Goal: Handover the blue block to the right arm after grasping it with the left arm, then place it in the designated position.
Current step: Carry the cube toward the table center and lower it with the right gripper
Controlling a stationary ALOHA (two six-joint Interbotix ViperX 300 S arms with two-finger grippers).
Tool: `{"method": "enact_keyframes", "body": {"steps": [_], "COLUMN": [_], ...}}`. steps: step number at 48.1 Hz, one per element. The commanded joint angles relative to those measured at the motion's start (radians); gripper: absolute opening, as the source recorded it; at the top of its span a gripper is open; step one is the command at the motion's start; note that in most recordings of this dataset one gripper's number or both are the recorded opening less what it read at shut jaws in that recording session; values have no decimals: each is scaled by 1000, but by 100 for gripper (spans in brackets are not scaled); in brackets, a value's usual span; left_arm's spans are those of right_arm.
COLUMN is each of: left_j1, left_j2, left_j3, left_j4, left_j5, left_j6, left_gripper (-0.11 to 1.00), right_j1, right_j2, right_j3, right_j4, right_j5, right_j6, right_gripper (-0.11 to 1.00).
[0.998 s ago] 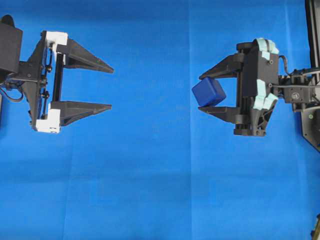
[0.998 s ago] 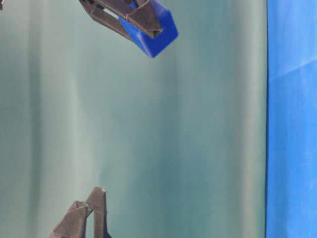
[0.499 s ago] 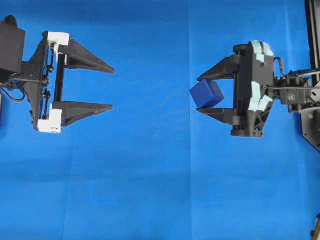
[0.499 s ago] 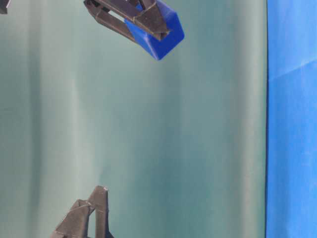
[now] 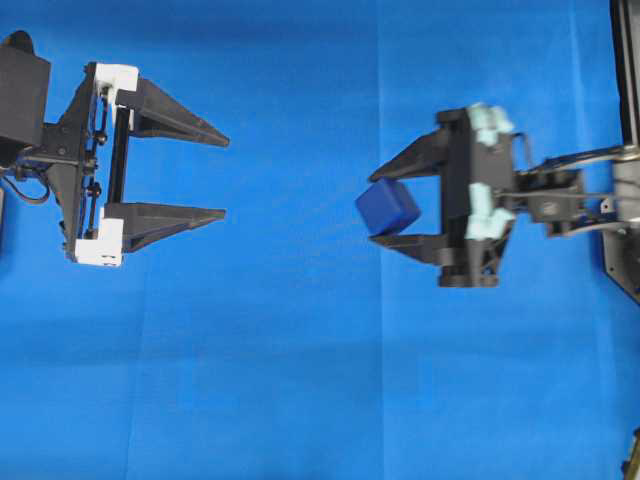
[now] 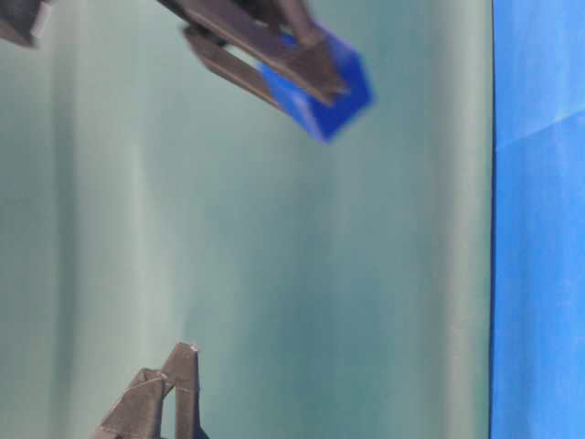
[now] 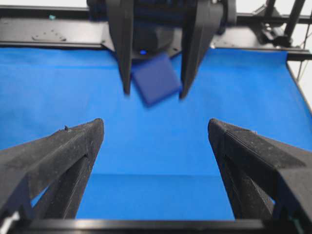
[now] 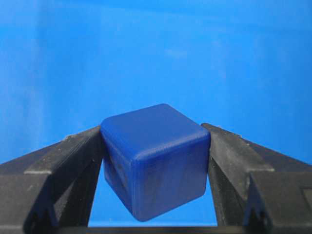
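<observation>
One blue block (image 5: 388, 207) sits clamped in the right gripper (image 5: 376, 208); the left gripper (image 5: 222, 175) gapes empty.

We see open blue desk (image 5: 300, 380) between the left gripper (image 5: 218, 172) and the right gripper (image 5: 372, 203), which are well apart. The left jaws stand wide with free room between them; the block (image 5: 388, 206) fills the right jaws.
</observation>
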Motion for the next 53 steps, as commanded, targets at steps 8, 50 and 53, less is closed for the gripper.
{"method": "enact_keyframes", "body": {"steps": [8, 50, 53], "left_j1": [0, 0, 0], "left_j2": [-11, -11, -11], "left_j3": [-23, -23, -21], "left_j4": [-2, -2, -2], "left_j5": [-6, -5, -5], "left_j6": [-5, -3, -3], "left_gripper": [92, 92, 92], "right_j1": [-51, -114, -115], "right_j2": [130, 620, 630], "right_j3": [-18, -172, -175], "right_j4": [0, 61, 63], "right_j5": [-175, -479, -486], "right_j6": [2, 0, 0], "right_gripper": [47, 48, 48]}}
